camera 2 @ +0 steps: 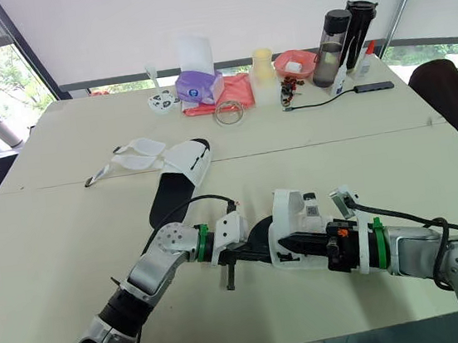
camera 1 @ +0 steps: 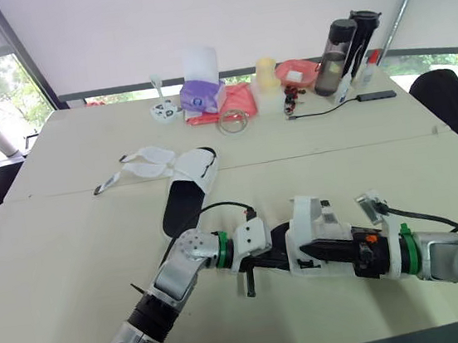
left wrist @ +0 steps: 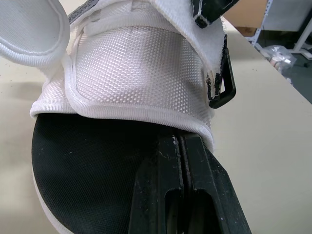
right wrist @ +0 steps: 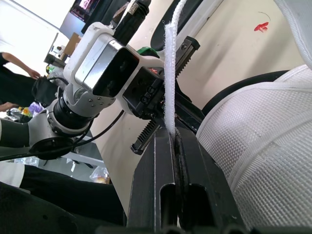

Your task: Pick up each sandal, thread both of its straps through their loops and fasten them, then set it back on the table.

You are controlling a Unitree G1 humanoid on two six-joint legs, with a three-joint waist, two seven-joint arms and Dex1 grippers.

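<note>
One white mesh sandal with a black insole is held just above the table's near half between both grippers. My left gripper is shut with its fingertips inside the sandal; in the left wrist view its fingers rest on the black insole below the mesh upper, with a black loop at the side. My right gripper is shut on a white strap of this sandal. The second sandal lies flat at mid-table, its straps spread open to the left.
Along the far edge stand a purple tissue box, a red cloth, a tape roll, a yellow cup, two dark bottles and a black cable. A dark chair sits at the right.
</note>
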